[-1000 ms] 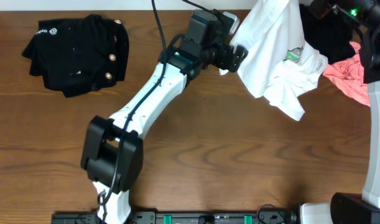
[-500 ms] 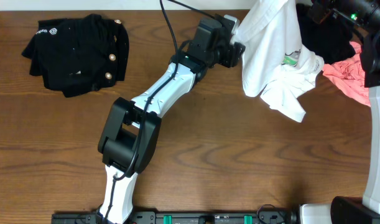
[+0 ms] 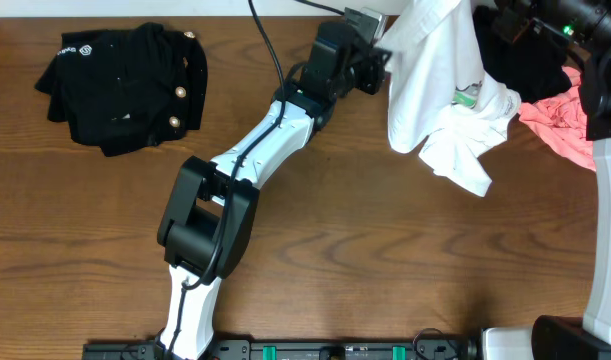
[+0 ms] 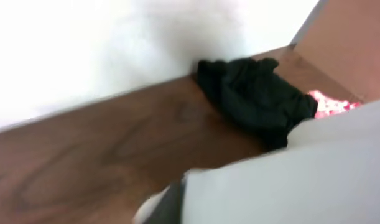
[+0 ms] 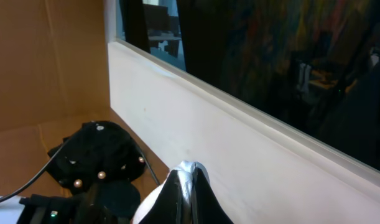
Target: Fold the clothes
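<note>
Four garments in sight, one of them in the air. White T-shirt (image 3: 435, 90) hanging bunched over the far right of the table (image 3: 365, 250), lower corner perhaps resting on the wood. Small green print (image 3: 468, 95) showing on a fold.

Right gripper (image 5: 186, 186) pinched narrow on a peak of the white cloth, seen from its own camera.

Left gripper (image 3: 378, 58) pressed against the shirt's left edge. Wrist view blurred and half filled with white cloth, but the jaws are nearly shut.

Left arm (image 3: 255, 150) stretched diagonally across the middle of the table, lying between the two ends. Black cable (image 3: 268, 50) running along its upper part.

Black garment with gold buttons (image 3: 125, 85) heaped at far left, well apart from the shirt.

Plain black piece (image 3: 525, 60) at far right, partly hidden behind the shirt. Pink piece (image 3: 560, 125) touching it, just beside the right arm (image 3: 610, 200).
</note>
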